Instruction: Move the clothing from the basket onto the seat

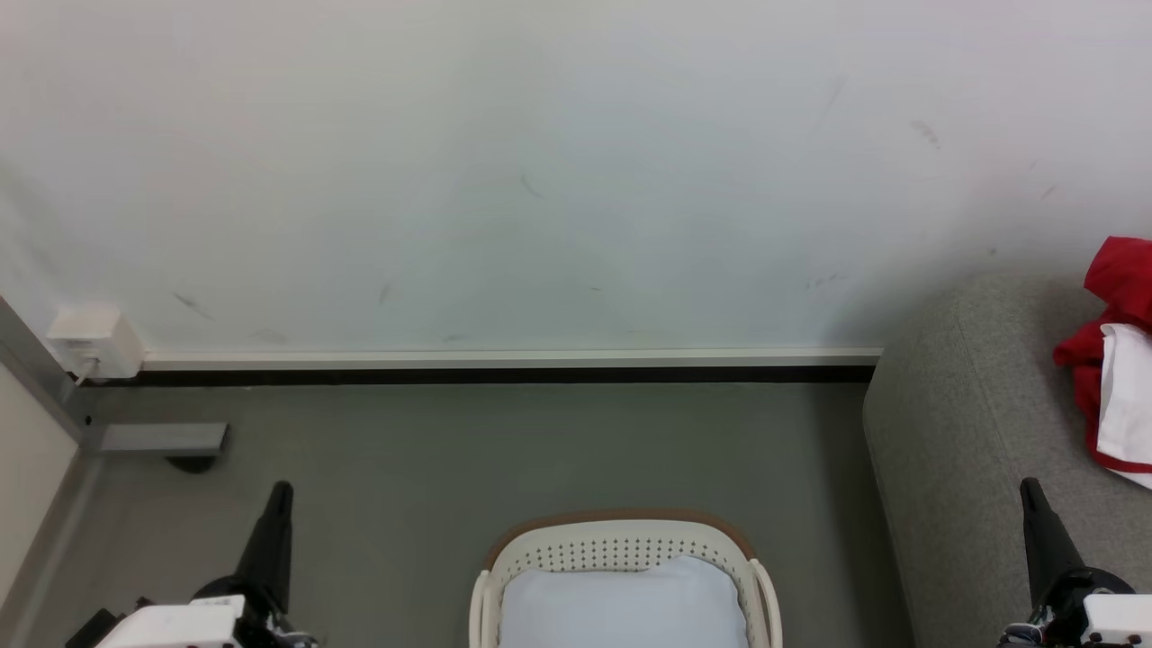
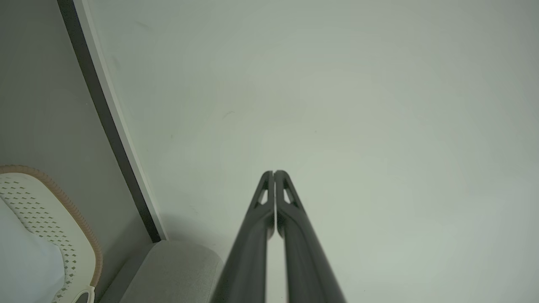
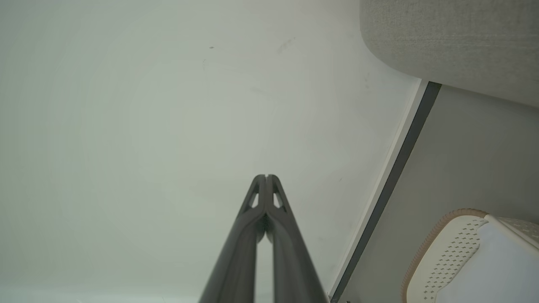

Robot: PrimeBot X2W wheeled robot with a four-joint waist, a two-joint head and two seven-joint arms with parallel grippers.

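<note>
- Two dark grippers are pointing up at the pale wall (image 1: 540, 180), each with its long fingers pressed together and nothing between them
- Left gripper (image 1: 282, 488) is hanging over the grey floor (image 1: 450, 450), well to the left of the basket (image 1: 621, 520); in the left wrist view, the left gripper (image 2: 273, 172) is showing its jaws fully closed, tips touching
- Right gripper (image 1: 1029, 486) is rising in front of the seat (image 1: 954, 432); in the right wrist view, the right gripper (image 3: 266, 176) is likewise showing its jaws closed tight and holding nothing
- Clothing (image 1: 1125, 279), a crumpled heap of red with a white panel, is lying on the seat, beside the right gripper and apart from it
- Basket, white with a brown rim, is standing on the floor between the two grippers, just left of the seat's rounded end and not touching it; it is also appearing in the wrist views (image 2: 63, 198) (image 3: 438, 235)
- Pale blue pad (image 1: 621, 603) is lying inside the basket
- Seat's grey rounded end is also showing in both wrist views (image 2: 172, 269) (image 3: 454, 38)
- Skirting board (image 1: 504, 360) is running along the far edge of the floor, and a small white box (image 1: 94, 342) is sitting at the floor's far left corner
</note>
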